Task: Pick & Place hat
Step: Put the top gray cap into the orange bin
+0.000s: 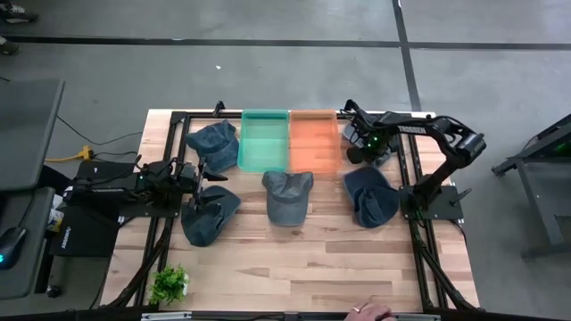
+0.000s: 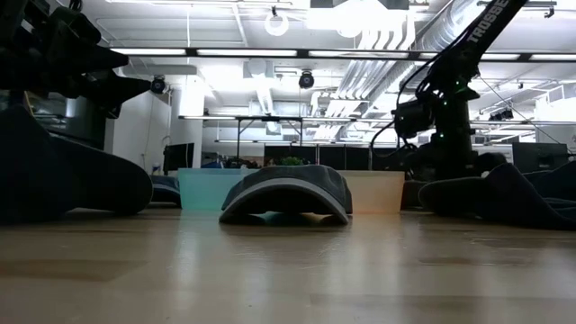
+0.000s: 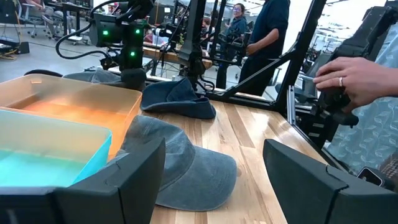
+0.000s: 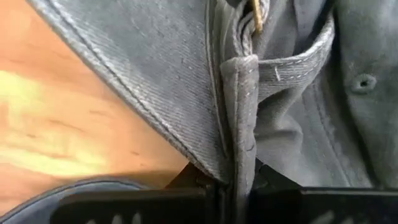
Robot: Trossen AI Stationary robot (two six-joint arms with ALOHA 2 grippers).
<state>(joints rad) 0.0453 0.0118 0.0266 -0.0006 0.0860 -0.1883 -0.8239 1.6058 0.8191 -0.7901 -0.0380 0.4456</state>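
Several blue-grey denim caps lie on the wooden table. One lies at the middle, one by the right edge, one near the left arm and one left of the green bin. My right gripper is at the far right, beside the orange bin, shut on another cap. My left gripper hangs open at the table's left side, facing the middle cap and touching nothing. My right gripper pinches a stitched fold of the cap's fabric between its two fingers, close to the rear strap with the brass buckle. The rest of the cap spreads out ahead of the fingers. Whether it is clear of the table, I cannot tell.
A green bin and the orange bin stand side by side at the far middle. A small plant sits at the near left corner. A person's hand shows at the near edge and people stand beyond the table's right side.
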